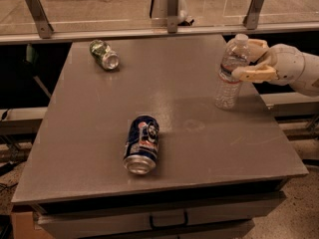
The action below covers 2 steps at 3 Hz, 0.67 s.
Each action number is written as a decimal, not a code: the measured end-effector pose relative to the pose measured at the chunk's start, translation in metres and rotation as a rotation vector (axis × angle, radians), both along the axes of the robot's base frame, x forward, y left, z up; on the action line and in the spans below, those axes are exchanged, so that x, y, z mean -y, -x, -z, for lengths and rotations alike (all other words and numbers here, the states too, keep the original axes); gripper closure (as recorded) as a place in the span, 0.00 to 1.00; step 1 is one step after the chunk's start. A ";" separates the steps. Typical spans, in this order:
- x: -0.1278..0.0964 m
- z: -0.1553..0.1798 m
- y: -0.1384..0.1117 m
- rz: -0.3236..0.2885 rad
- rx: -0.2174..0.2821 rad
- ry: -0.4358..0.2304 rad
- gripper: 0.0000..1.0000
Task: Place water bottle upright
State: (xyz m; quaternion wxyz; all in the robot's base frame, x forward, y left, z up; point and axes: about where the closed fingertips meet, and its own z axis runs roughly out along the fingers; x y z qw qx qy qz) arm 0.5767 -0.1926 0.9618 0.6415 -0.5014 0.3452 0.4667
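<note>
The water bottle (227,86) is clear and ribbed with a white cap. It stands upright, its base on the grey table (199,148) near the right edge. My gripper (243,60) reaches in from the right and is opening around the bottle's upper part. One beige finger (255,74) crosses in front of the bottle and the other (257,47) sits behind it.
A dark blue drink can (142,144) lies on its side at the front middle of the table. A green drink can (104,55) lies on its side at the back left. A metal rail with posts (172,9) runs behind the table. A drawer front (164,218) sits below.
</note>
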 end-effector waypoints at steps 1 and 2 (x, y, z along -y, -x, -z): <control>0.002 0.001 0.000 0.001 0.002 0.003 0.00; 0.023 -0.016 -0.003 0.077 0.023 0.039 0.00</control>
